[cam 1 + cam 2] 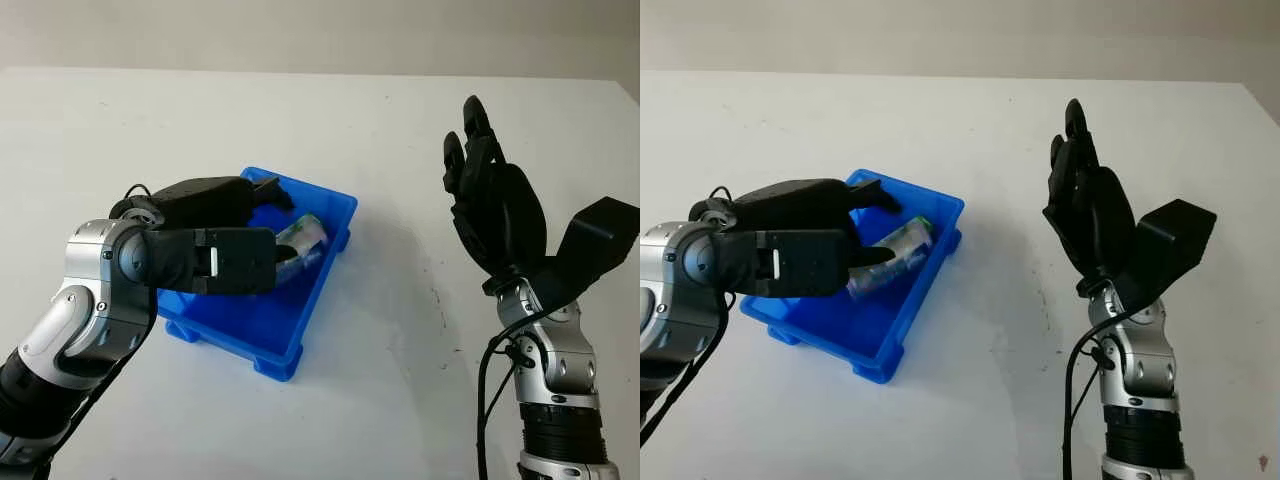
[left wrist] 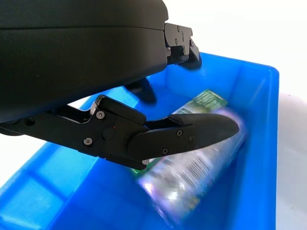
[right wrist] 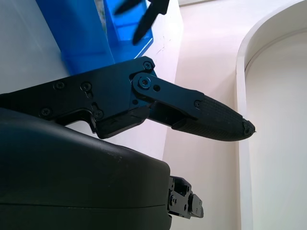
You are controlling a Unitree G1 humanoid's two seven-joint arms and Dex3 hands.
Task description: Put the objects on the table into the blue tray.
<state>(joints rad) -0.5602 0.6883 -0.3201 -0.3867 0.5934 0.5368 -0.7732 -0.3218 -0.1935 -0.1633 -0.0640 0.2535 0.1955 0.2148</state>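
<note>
A blue tray (image 1: 300, 330) sits left of the white counter's (image 1: 400, 150) middle. The left robot hand (image 1: 262, 240) reaches into it, fingers opening to let go of a plastic bottle (image 1: 305, 235). The right robot hand (image 1: 490, 200), open, is raised near the right edge. The task looks nearly finished.

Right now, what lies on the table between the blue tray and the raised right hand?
Nothing: the head views show bare white table between the blue tray and the right hand.

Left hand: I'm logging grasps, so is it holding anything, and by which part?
No: the left hand is over the bottle in the blue tray, fingers opening to let it go.
</note>
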